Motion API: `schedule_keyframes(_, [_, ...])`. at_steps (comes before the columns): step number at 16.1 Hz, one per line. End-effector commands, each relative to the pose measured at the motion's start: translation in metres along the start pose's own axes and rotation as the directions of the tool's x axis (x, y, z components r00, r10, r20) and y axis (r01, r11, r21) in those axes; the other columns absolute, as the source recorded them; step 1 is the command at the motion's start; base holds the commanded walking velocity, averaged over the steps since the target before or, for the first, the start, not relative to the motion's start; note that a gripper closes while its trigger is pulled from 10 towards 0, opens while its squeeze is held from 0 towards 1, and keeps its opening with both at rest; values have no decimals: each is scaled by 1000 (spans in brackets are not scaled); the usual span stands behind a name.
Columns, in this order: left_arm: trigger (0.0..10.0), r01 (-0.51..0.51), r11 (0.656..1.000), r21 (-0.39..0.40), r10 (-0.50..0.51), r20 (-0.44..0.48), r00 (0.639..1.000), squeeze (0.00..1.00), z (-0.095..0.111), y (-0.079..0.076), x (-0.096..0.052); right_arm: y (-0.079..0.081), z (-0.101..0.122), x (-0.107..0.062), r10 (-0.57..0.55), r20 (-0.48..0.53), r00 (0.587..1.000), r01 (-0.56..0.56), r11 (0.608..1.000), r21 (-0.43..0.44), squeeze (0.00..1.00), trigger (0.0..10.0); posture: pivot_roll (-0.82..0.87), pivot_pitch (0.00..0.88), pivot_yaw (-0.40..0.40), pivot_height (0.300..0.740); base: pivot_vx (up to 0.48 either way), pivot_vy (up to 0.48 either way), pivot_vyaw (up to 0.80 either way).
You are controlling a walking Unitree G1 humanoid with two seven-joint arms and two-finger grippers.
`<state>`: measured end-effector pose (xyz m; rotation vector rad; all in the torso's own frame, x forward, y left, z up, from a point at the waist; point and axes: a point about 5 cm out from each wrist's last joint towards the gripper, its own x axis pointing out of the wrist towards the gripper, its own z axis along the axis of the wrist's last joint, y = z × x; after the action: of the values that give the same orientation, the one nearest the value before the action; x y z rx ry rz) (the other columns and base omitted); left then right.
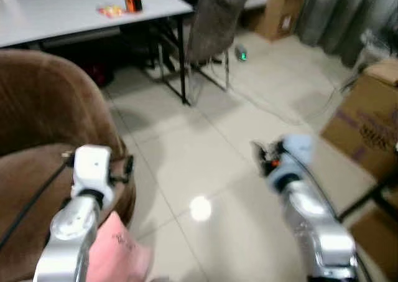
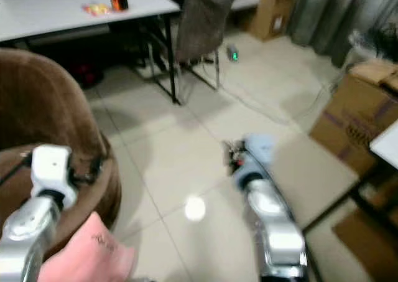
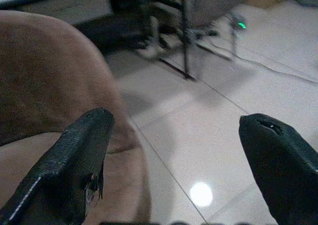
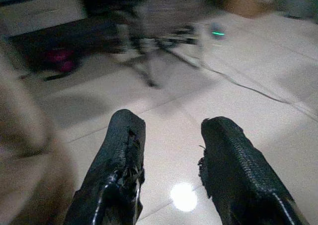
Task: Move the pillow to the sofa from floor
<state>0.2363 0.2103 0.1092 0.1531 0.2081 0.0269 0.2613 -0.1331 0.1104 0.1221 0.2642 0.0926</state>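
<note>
Judging by its rumpled pink cloth, the pillow (image 1: 118, 248) beside the brown sofa (image 1: 43, 120) looks light and soft, best pinched at a corner; left pincer (image 3: 184, 160) spread wide, right pincer (image 4: 171, 170) parted, both empty.

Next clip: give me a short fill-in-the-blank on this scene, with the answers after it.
1. The pink pillow lies against the ____ plush sofa.
2. The left gripper's fingers are spread ____.
3. An ____ can stands on the white table.
4. A cardboard box stands on the robot's ____ side.

Answers: brown; open; orange; right
</note>
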Motion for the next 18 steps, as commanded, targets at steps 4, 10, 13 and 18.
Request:
schedule_keyframes(4, [10000, 18, 1000, 18, -18, 11, 1000, 0, 5, -3, -5, -15, 7, 1, -36, 11, 999, 36, 999, -23, 0, 10000, -70, 0, -44, 740, 0, 0, 800])
schedule_keyframes(10, [10000, -47, 997, 54, 43, 70, 997, 0, 15, 5, -5, -17, 4, -1, -50, 5, 999, 50, 999, -12, 0, 10000, -59, 0, -27, 740, 0, 0, 800])
schedule_keyframes(13, [10000, 3, 999, 40, -7, 85, 996, 0, 16, 1, -8, -14, 0, -4, -36, -10, 999, 36, 999, -13, 0, 10000, -51, 0, -40, 740, 0, 0, 800])
schedule_keyframes(18, [10000, 42, 999, 33, -45, 84, 995, 0, 13, -7, -10, -16, 4, -4, -50, 1, 999, 50, 999, 7, 0, 10000, -55, 0, -39, 740, 0, 0, 743])
